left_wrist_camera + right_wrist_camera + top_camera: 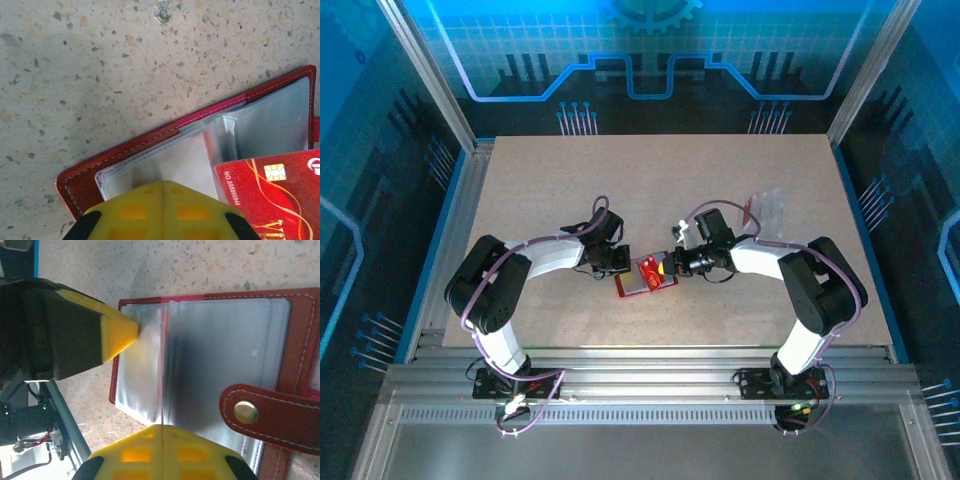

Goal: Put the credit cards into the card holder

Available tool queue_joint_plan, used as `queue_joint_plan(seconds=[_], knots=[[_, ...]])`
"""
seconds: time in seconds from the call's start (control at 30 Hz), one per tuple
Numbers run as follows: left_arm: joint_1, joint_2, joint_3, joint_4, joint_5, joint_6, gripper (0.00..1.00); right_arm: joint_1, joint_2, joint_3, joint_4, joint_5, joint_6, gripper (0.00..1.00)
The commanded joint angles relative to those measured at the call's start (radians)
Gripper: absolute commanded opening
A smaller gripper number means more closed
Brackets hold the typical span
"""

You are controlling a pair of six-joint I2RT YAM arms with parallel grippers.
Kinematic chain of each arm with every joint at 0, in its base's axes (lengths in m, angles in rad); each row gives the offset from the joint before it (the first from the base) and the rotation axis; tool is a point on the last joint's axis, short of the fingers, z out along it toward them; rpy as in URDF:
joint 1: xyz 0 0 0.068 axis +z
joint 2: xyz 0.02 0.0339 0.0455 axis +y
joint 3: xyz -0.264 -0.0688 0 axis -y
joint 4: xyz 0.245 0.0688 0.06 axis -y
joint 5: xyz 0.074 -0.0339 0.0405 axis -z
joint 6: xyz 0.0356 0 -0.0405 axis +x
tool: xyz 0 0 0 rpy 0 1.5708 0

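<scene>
The card holder (642, 280) lies open on the surface (100, 60) between your two arms, clear sleeves (270, 125) facing up and its clasp tab (270, 412) folded across the right-hand page. Your left pincer (162, 205) has its fingers pressed together with nothing visible between them, and its tip rests on the left-hand sleeve toward its outer edge, seemingly pinning the holder down. Your right pincer (162, 445) is closed on the red credit card (280, 195), which from its own camera appears edge-on as a thin line running over the sleeves. The card's leading corner sits above the plastic. I cannot tell whether it has entered a pocket mouth. The main risk is that the card rides over the top of a sleeve instead of slipping under its lip, because the mouth lies flat and glossy. If you push while the corner catches on the lip, the card may bow or twist out of the narrow grip. The holder is pinned at one spot only, so a sideways shove could pivot it about the left tip. The two pincers are also near each other, so advancing further risks contact between them.
</scene>
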Motion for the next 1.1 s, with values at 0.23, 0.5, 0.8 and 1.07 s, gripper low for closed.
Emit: queue_joint_plan(seconds=[0.23,0.5,0.8,1.07], knots=[[0.007,0.009,-0.038,-0.072,-0.022,0.000,0.07,0.006,0.029,0.048,-0.111,0.040,-0.066,0.00],[0.008,0.011,-0.041,-0.068,-0.019,-0.002,0.07,0.014,0.051,0.099,-0.177,0.031,-0.100,0.00],[0.007,0.007,-0.049,-0.059,-0.017,-0.003,0.07,0.028,0.085,0.155,-0.228,0.013,-0.125,0.00],[0.009,0.003,-0.055,-0.059,-0.017,-0.002,0.07,0.027,0.131,0.183,-0.235,-0.016,-0.135,0.00]])
